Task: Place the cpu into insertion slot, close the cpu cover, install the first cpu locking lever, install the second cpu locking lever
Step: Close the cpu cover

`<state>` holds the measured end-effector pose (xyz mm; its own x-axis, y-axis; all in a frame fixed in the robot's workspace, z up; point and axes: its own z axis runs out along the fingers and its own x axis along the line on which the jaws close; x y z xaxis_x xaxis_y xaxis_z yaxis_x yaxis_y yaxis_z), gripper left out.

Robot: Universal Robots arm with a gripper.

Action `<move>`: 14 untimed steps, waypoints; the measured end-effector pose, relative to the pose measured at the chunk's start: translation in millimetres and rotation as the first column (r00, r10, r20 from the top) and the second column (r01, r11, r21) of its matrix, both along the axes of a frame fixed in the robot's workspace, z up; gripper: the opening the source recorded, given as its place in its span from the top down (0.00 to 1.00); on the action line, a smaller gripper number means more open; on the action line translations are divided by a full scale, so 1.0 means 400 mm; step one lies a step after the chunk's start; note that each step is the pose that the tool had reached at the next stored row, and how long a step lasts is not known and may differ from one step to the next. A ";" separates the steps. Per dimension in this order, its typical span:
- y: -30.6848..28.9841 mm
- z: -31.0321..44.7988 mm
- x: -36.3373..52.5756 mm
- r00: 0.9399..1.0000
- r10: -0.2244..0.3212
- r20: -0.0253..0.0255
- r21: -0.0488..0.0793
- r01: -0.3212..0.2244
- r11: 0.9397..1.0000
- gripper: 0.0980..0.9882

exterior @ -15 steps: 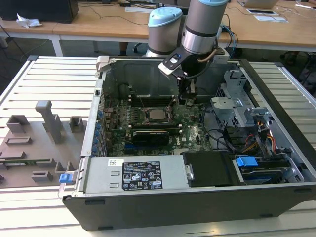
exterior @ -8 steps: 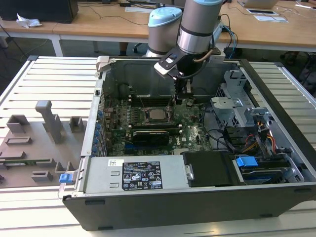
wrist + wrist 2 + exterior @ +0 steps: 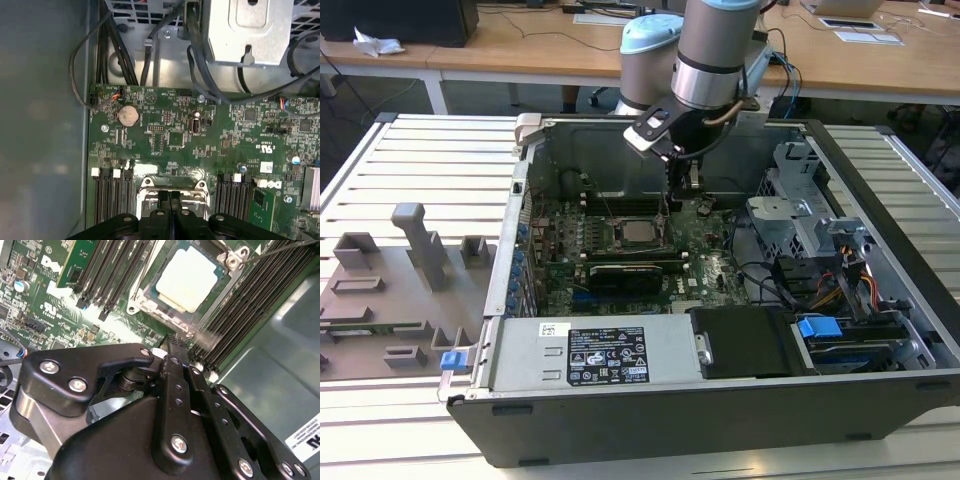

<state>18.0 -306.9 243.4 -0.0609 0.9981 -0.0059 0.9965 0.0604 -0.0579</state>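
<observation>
Right now, in the exterior view, I am hanging my gripper (image 3: 684, 188) low inside the open computer case (image 3: 650, 420). The cpu (image 3: 638, 233) is sitting flat in the insertion slot (image 3: 616, 240), just beside my tips toward the exterior view's left and nearer the camera. The far wall (image 3: 600, 150) is standing close behind me, and open board is lying on the other sides

Turning to the second wrist view, my fingers (image 3: 175, 365) are pressing together into one narrow tip with nothing between them, and that tip is pointing toward the pale chip face. The cpu cover (image 3: 150, 307) is beside the chip and, as far as I can judge, standing raised. Long memory slots (image 3: 250, 305) are flanking the socket on both sides, running roughly the way I am pointing

Moving to the first wrist view, the closed tips are hovering right at the socket's silvery rim, though I cannot tell whether they are touching it. Banks of slots are hemming me in on either side, so sideways room is looking tight, while the coin battery (image 3: 127, 115) is lying well beyond
</observation>
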 end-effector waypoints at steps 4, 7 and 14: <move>0.000 0.000 -0.018 1.000 0.000 0.000 0.000 0.000 1.000 0.99; 0.000 -0.001 -0.027 1.000 0.000 0.000 0.000 0.000 1.000 0.99; 0.000 -0.002 -0.043 1.000 0.000 0.000 0.000 0.000 1.000 0.99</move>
